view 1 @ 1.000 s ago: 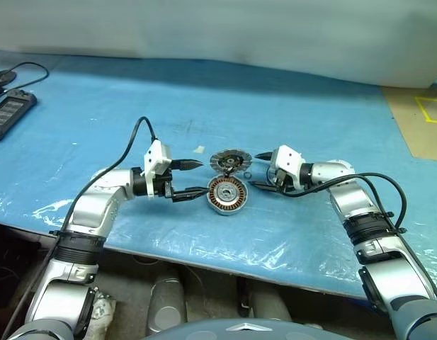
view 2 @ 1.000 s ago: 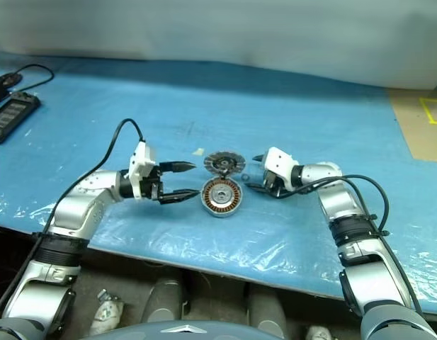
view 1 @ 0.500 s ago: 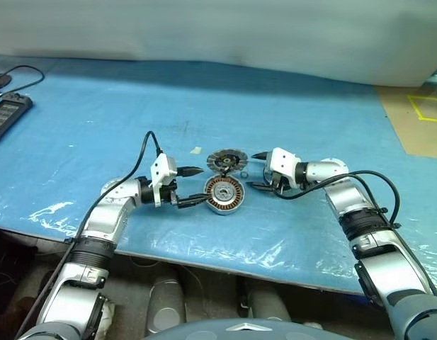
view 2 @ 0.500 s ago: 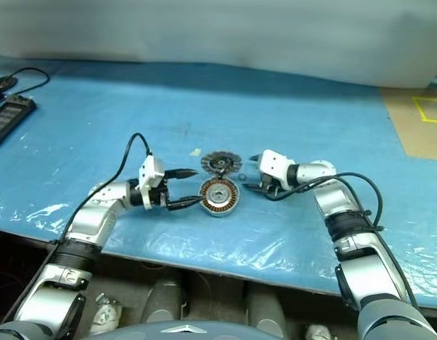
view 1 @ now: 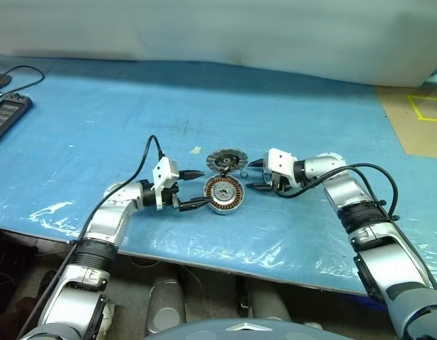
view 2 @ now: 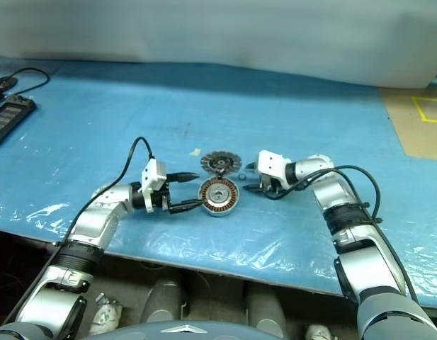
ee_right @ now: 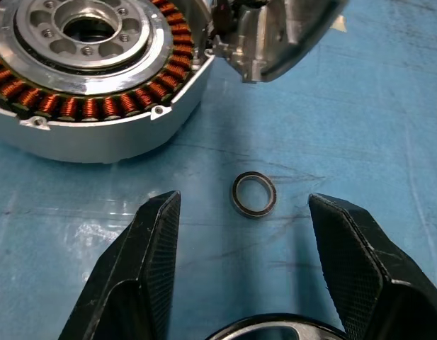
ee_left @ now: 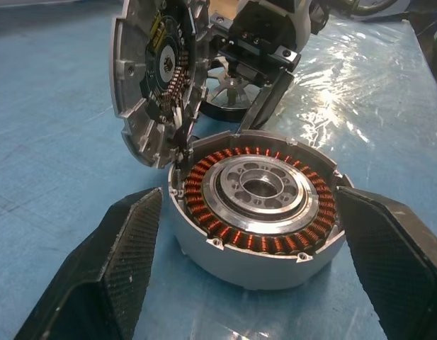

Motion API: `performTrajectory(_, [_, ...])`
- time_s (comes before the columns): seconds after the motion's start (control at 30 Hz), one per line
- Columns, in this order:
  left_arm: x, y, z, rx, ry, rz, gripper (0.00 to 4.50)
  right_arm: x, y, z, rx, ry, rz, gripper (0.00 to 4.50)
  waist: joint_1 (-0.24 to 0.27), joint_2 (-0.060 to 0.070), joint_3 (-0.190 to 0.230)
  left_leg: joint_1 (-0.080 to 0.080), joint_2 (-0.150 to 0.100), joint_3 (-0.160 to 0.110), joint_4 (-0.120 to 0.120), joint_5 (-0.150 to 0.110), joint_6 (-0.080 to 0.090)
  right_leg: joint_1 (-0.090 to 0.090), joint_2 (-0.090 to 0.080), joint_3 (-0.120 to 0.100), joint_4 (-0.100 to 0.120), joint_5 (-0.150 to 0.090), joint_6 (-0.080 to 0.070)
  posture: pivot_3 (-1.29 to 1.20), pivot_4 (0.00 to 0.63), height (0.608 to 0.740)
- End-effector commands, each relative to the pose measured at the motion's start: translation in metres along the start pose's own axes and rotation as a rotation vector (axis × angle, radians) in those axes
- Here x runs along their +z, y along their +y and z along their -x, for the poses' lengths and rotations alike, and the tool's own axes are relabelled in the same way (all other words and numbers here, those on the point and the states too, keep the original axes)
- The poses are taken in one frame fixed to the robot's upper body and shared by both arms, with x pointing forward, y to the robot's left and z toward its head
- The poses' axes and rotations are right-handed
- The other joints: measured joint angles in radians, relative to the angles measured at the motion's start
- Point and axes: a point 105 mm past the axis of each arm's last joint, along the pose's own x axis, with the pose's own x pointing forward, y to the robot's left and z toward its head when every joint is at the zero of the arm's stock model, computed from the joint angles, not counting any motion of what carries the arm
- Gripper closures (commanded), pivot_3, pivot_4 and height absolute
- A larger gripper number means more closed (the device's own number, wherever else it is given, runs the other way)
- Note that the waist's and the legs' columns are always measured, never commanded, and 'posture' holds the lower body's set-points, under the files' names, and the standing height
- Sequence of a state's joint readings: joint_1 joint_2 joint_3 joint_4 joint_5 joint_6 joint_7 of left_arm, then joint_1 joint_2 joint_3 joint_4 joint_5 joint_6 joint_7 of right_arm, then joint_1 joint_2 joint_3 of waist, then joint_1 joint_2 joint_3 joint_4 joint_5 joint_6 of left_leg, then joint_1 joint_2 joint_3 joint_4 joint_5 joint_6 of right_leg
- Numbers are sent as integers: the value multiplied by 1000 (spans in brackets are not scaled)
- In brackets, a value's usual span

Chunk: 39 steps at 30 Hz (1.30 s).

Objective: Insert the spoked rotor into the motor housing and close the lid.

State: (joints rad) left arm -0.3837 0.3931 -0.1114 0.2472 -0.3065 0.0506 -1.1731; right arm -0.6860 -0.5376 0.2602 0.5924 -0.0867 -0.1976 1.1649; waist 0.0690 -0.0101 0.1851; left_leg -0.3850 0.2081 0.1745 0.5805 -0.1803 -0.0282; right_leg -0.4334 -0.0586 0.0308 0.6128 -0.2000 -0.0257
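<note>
I see the round silver motor housing [ee_left: 257, 205] with copper windings on the blue table [view 1: 98, 106], its centre empty, its grey finned lid [ee_left: 151, 74] tipped up. My left gripper [view 1: 197, 188] straddles it, fingers released. The black-rimmed spoked rotor [ee_left: 229, 92] lies beyond, under my right gripper [view 1: 255, 174], fingers spread, holding nothing.

Motor housing [view 1: 225, 194] open, windings up; spoked rotor [ee_left: 229, 93] behind.

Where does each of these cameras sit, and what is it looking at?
Head views, left and right eye: look down over both arms at the blue table.
Left wrist view: looks along the open left gripper at the round copper-wound motor housing.
Right wrist view: looks along the right gripper at a small dark ring.
Every view shows the housing.
</note>
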Motion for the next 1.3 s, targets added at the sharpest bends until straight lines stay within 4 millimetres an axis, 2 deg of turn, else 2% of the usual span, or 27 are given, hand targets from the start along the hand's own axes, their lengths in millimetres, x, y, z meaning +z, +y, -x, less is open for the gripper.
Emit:
performTrajectory(0.03, [3,0,-1,3,-9,-27,415,0,-1,-5,14,22,40,1527,0,0,0,0,0,0,0,0,0,0,0,0,0,0,0,0,150,740])
performTrajectory(0.23, [0,-2,-1,6,-3,-25,415,-9,-8,-13,-17,58,21,1527,-1,0,0,1,0,0,0,0,0,0,0,0,0,0,0,0,150,740])
performTrajectory(0.4, [-1,-2,-1,17,-2,-23,415,-14,-1,-16,37,80,13,1527,-1,0,0,1,0,0,0,0,0,0,0,0,1,0,0,0,150,740])
performTrajectory(0.5, [-2,-2,-1,22,1,-29,415,-17,2,-16,51,89,17,2076,-1,0,0,1,0,0,0,0,0,1,0,0,1,0,0,0,150,740])
performTrajectory(0.67, [-3,-2,-1,23,0,-15,415,-19,2,-17,34,99,27,3765,-1,0,0,2,0,0,0,0,0,1,0,0,1,0,0,0,150,740])
performTrajectory(1.17, [-2,-2,1,19,0,-9,415,-23,-11,-9,-64,106,-2,3765,-1,-1,0,2,0,0,0,0,0,2,-1,0,0,0,0,0,150,740])
performTrajectory(1.3, [-3,-1,0,23,0,-13,415,-17,-27,-5,-163,75,-20,3765,-1,-1,0,1,0,0,0,0,0,2,-1,0,-1,0,0,0,150,740])
